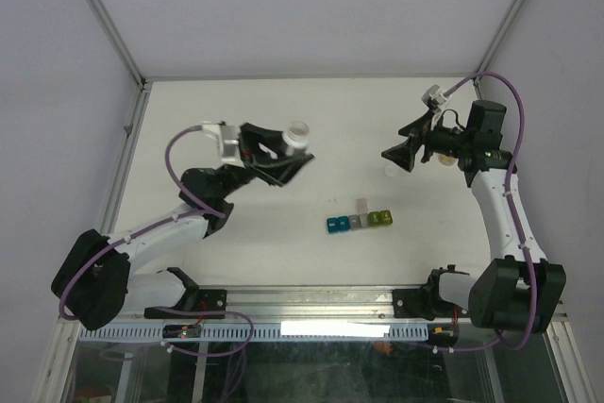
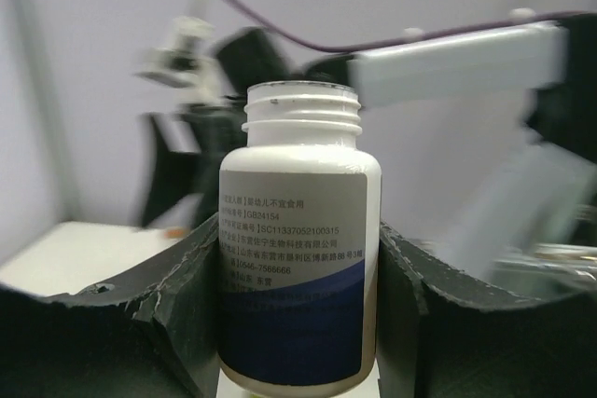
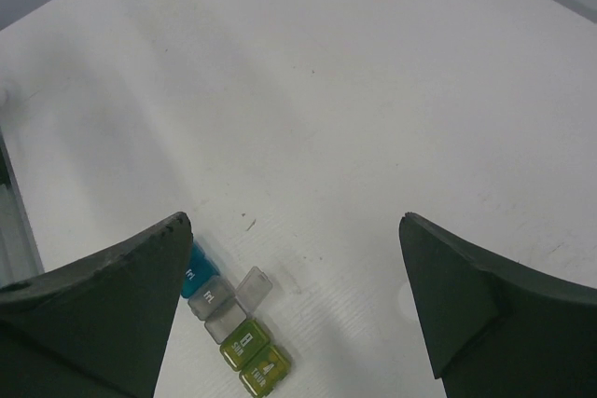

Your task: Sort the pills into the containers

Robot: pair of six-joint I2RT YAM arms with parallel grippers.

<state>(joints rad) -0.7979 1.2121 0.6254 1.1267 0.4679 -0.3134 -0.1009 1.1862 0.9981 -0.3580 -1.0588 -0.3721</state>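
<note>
Only the left wrist view showed the printed label on the bottle [image 2: 297,258], pinched by the left gripper [image 1: 291,156]. The right gripper [image 3: 294,226] hung spread wide, apart from the containers [image 3: 244,344].

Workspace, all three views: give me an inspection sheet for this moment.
Surface: white table, no spills seen.
Job's things: containers strip mid-table, grey lid flipped open, the rest look shut; pills: nothing seen.
Clutter: small white round item on the table near the right arm, possibly a cap.
Grippers: left gripper jaws shut on an uncapped white bottle; right gripper jaws open, empty.
Cables: purple cables loop along both arms, away from the containers.
Surroundings: pale enclosure walls, metal frame.
</note>
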